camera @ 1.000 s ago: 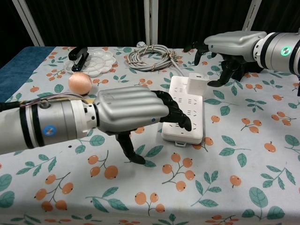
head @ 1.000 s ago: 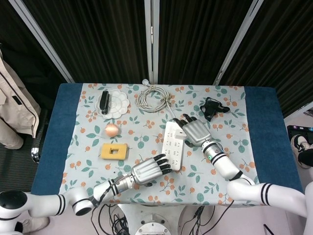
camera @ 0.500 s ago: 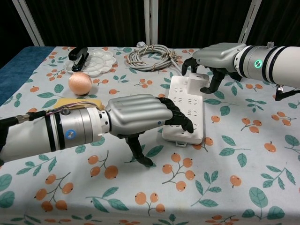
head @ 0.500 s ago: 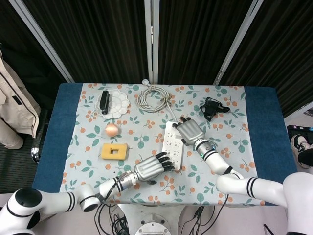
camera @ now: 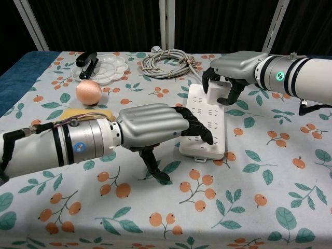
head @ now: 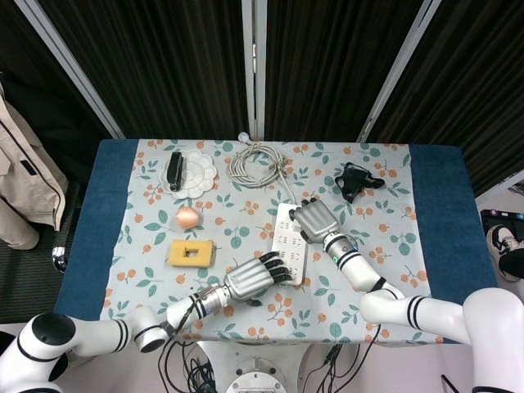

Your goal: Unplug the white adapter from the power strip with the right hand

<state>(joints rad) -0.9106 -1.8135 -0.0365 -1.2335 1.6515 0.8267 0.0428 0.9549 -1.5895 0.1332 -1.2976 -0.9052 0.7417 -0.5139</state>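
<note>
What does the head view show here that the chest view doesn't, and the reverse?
Head only: the black item at the table's far right. Chest only: the white adapter itself, with the right hand's fingers curled around it. Both: the power strip, the left hand resting on its near end, the coiled cable.
</note>
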